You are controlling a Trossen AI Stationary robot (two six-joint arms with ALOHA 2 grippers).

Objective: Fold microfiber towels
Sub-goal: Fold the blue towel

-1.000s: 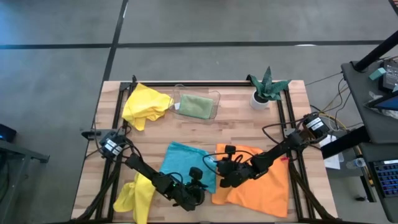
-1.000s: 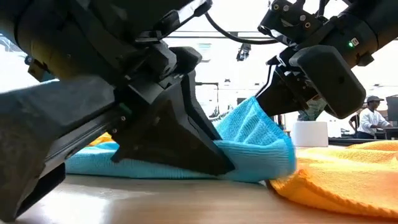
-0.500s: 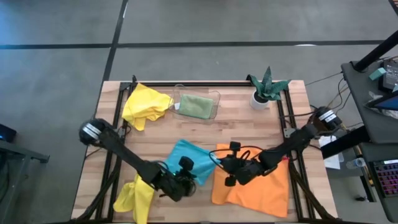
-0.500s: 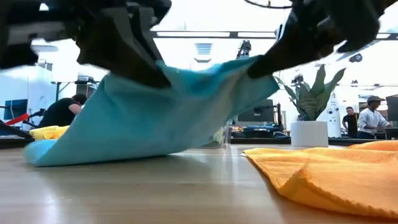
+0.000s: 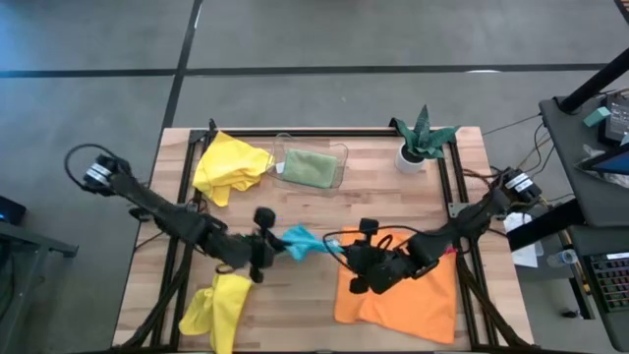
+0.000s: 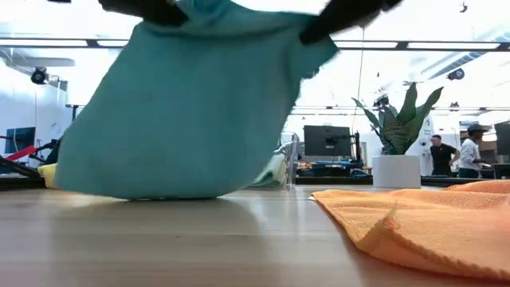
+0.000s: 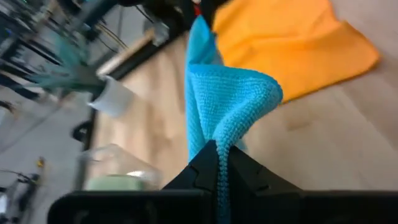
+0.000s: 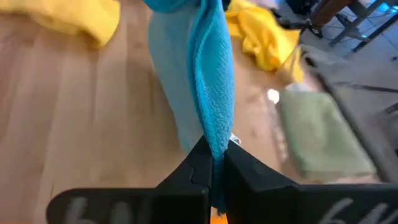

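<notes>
Lifting the turquoise towel clear of the table

Hanging between the two grippers, the turquoise towel (image 5: 300,241) is now raised off the wooden table (image 5: 324,206); a second ago it lay partly on the table at the near middle with the left gripper low at its near edge and the right gripper holding its right corner raised. In the low view it drapes as a broad sheet (image 6: 191,104), its bottom hem at or just above the tabletop. My reading is that the pick-up has succeeded and the cloth is ready to be laid over into a fold.

Going left to right: a crumpled yellow towel (image 5: 229,165) sits at the far left, and another yellow towel (image 5: 218,307) hangs over the near left edge. The left gripper (image 5: 263,242) has drawn back toward the left and is clamped on one corner of the turquoise towel, its fingers (image 7: 208,165) pressed together over the cloth. The sage green towel (image 5: 311,166) lies folded in the clear tray (image 5: 342,157) at the far middle. The right gripper (image 5: 346,254) pinches the opposite corner, its fingers (image 8: 202,168) tight on the fabric. Under and beyond it the orange towel (image 5: 413,295) lies spread at the near right, not yet folded. A potted plant (image 5: 421,138) stands at the far right.
</notes>
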